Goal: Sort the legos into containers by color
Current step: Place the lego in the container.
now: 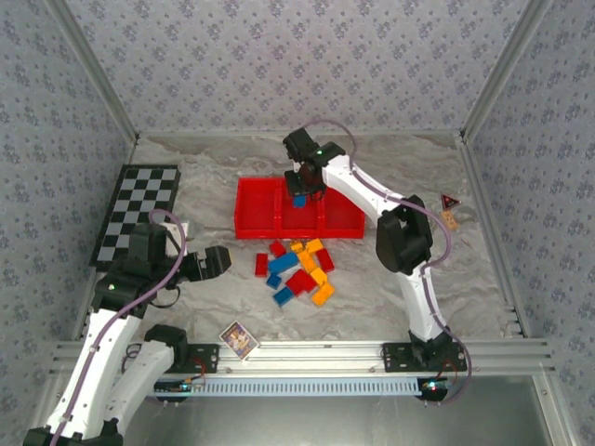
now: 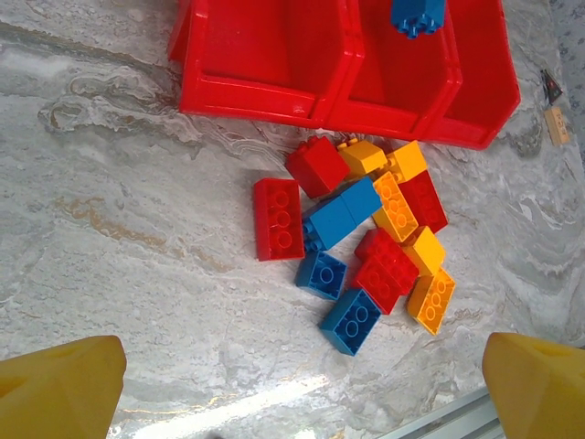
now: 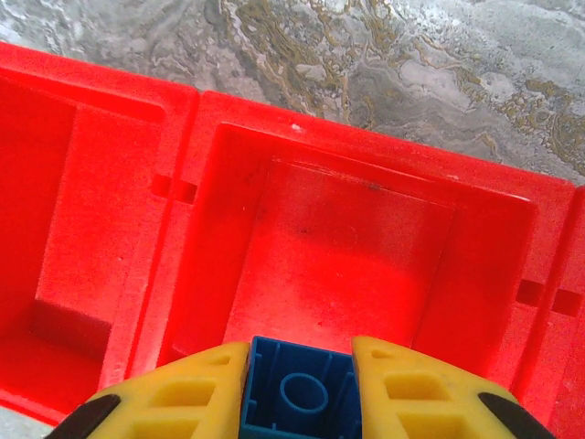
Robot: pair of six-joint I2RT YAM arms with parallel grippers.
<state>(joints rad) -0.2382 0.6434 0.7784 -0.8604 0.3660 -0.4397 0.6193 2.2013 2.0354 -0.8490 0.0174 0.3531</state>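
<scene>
A shallow red tray [image 1: 251,226] with three side-by-side containers lies mid-table. My right gripper [image 1: 300,189] hangs over its middle container [image 3: 347,247], shut on a blue lego [image 3: 300,395] that sits stud-side away between the yellow fingers [image 3: 183,402]. That blue lego [image 2: 416,14] also shows at the top edge of the left wrist view. The middle container's floor is bare. Several red, blue and orange-yellow legos [image 1: 297,269] lie in a loose pile [image 2: 366,238] just in front of the tray [image 2: 265,91]. My left gripper [image 1: 221,260] is open, left of the pile, its fingers [image 2: 59,389] wide apart above bare table.
A black-and-white checkered board [image 1: 139,214] lies at the far left. A small picture card [image 1: 238,339] rests near the front rail [image 1: 325,353]. Small tags [image 1: 450,210] lie right of the tray. Patterned walls close in three sides.
</scene>
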